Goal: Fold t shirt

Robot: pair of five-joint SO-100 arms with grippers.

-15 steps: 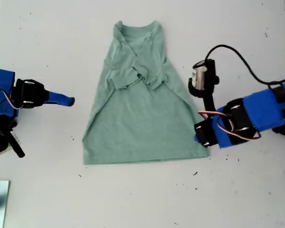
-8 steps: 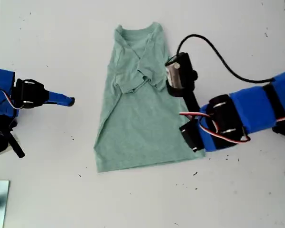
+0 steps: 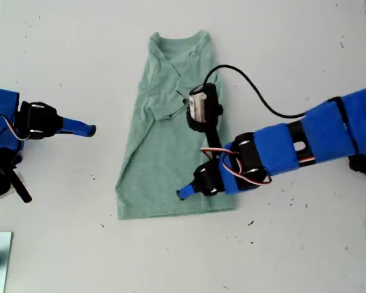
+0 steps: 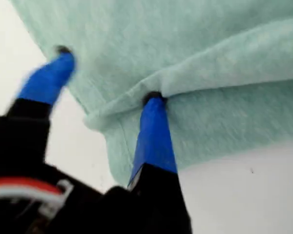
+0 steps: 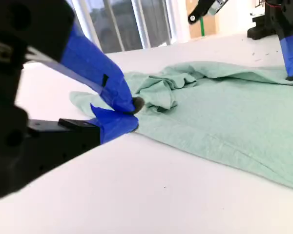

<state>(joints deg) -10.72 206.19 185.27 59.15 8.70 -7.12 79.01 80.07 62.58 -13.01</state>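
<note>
White table [image 3: 305,55] under t shirt [image 3: 165,152]

robot lab or workshop, plain white table [image 3: 305,256] — tall windows [image 5: 122,22], another rig [image 5: 276,19] beyond

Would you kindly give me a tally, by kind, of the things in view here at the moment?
T-shirts: 1, the sage-green t shirt
Robot arms: 2, my first arm reaching over the cloth, and my second arm at the exterior view's left
Tables: 1, the white table
Total: 4
</note>
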